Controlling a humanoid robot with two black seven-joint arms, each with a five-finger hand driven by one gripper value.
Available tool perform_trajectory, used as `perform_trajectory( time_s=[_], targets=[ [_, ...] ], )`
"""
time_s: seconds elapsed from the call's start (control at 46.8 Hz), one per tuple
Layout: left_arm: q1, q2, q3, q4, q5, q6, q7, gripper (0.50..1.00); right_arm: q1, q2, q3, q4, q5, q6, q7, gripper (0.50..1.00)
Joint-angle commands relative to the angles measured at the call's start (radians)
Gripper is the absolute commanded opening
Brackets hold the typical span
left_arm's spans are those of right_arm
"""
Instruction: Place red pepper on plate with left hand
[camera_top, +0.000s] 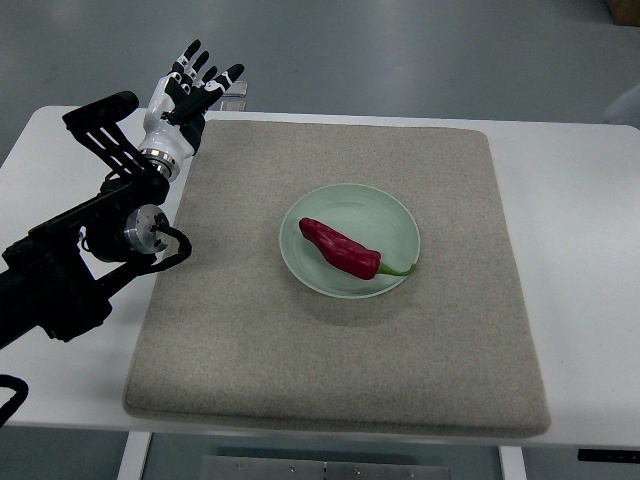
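A long red pepper (340, 248) with a green stem lies inside the pale green plate (394, 215), pointing from upper left to lower right. The plate sits near the middle of the beige mat (250, 330). My left hand (190, 85) is raised at the mat's far left corner, well away from the plate, its fingers spread and holding nothing. Its black arm runs down to the picture's left edge.
The mat covers most of a white table (580, 250). A small clear object (234, 95) lies just behind the left hand at the table's far edge. Grey floor lies beyond the table.
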Motion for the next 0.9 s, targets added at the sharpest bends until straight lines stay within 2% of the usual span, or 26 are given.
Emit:
perform_trajectory(
  time_s=[0.0,0.171,0.491,0.875],
  targets=[
    [0.000,-0.005,-0.002,0.009,0.000,0.000,0.001,1.000,0.000,0.000,0.000,0.001,0.000,0.000,0.000,0.928],
    [0.001,-0.030,-0.020,0.046,-0.014,-0.022,0.004,1.000,0.000,0.000,0.000,0.000,0.000,0.000,0.000,0.928],
    [0.003,-0.064,-0.023,0.144,-0.149,-0.124,0.016,1.000,0.000,0.000,0.000,0.000,0.000,0.000,0.000,0.928],
    [0.003,-0.084,-0.039,0.149,-0.168,-0.127,0.016,1.000,0.000,0.000,0.000,0.001,0.000,0.001,0.000,0.928]
  ],
)
